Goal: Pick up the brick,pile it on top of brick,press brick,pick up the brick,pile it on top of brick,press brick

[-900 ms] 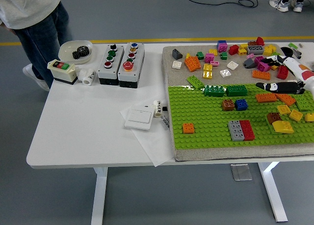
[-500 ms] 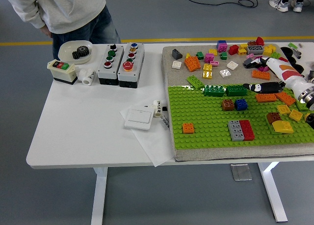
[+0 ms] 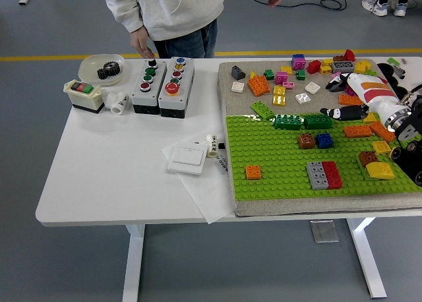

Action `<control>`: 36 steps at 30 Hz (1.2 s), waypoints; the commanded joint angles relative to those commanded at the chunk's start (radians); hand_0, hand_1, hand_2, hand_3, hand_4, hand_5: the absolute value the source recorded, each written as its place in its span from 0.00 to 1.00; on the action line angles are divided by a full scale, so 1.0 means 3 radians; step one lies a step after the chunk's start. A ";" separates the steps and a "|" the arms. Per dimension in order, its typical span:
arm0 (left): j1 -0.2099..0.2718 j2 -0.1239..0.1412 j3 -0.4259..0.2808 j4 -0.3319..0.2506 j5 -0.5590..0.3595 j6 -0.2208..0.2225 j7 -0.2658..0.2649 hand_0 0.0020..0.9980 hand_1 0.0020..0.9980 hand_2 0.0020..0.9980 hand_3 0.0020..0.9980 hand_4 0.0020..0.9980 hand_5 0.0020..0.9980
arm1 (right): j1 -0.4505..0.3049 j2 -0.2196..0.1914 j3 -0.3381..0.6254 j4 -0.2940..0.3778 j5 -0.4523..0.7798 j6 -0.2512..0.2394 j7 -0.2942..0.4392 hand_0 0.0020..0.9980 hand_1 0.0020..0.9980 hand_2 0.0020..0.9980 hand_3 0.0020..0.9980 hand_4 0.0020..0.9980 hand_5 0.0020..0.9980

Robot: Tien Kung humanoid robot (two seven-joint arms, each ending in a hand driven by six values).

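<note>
orange brick (image 3: 357,131) | just below right hand (image 3: 356,97) fingers (image 3: 335,113) | untouched

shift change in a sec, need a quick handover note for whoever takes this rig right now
Right hand: reaching in from the right edge over the loose bricks at the back of the mat; whether it holds a brick cannot be told.
Left hand: not in view.
Green baseplate: carries the green bricks, brown brick, blue brick, gray-and-red pair and a small orange brick.
Done: no stacking confirmed.
Left: pick, pile and press, twice.
Person's hand is by the button boxes.
</note>
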 joint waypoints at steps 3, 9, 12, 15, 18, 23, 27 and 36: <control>-0.0016 0.0003 0.0012 -0.0003 -0.0014 0.0004 0.0000 0.75 0.75 0.76 0.60 0.67 0.60 | 0.0044 0.0051 -0.0128 -0.0054 0.0087 0.0072 -0.0060 0.72 0.70 0.73 0.72 0.91 0.31; -0.0054 0.0012 0.0027 -0.0014 -0.0013 0.0001 0.0008 0.75 0.75 0.76 0.60 0.67 0.60 | 0.0134 0.0136 -0.0338 -0.0131 0.0202 0.0241 -0.0170 0.73 0.72 0.74 0.73 0.92 0.32; -0.0079 0.0017 0.0038 -0.0021 -0.0014 0.0002 0.0013 0.75 0.75 0.76 0.60 0.67 0.60 | 0.0178 0.0163 -0.0409 -0.0153 0.0208 0.0339 -0.0225 0.73 0.72 0.74 0.73 0.92 0.32; -0.0102 0.0022 0.0054 -0.0026 -0.0027 0.0010 0.0012 0.75 0.75 0.76 0.60 0.67 0.60 | 0.0223 0.0177 -0.0446 -0.0156 0.0161 0.0424 -0.0262 0.74 0.73 0.75 0.74 0.92 0.32; -0.0123 0.0027 0.0063 -0.0029 -0.0033 0.0018 0.0011 0.75 0.75 0.76 0.60 0.67 0.60 | 0.0261 0.0189 -0.0465 -0.0154 0.0111 0.0501 -0.0292 0.74 0.73 0.75 0.74 0.92 0.32; -0.0159 0.0036 0.0098 -0.0038 -0.0068 0.0037 0.0011 0.76 0.75 0.76 0.60 0.67 0.60 | 0.0329 0.0220 -0.0589 -0.0188 0.0135 0.0575 -0.0330 0.73 0.73 0.74 0.74 0.92 0.32; -0.0196 0.0042 0.0122 -0.0049 -0.0087 0.0045 0.0018 0.76 0.75 0.76 0.60 0.67 0.60 | 0.0385 0.0272 -0.0283 -0.0282 -0.0314 0.0734 -0.0385 0.75 0.74 0.75 0.74 0.91 0.33; -0.0293 0.0040 0.0108 -0.0058 -0.0053 0.0046 0.0035 0.76 0.75 0.76 0.60 0.67 0.60 | 0.0377 0.0222 0.0259 -0.0373 -0.0852 0.0925 -0.0396 0.75 0.74 0.75 0.73 0.90 0.36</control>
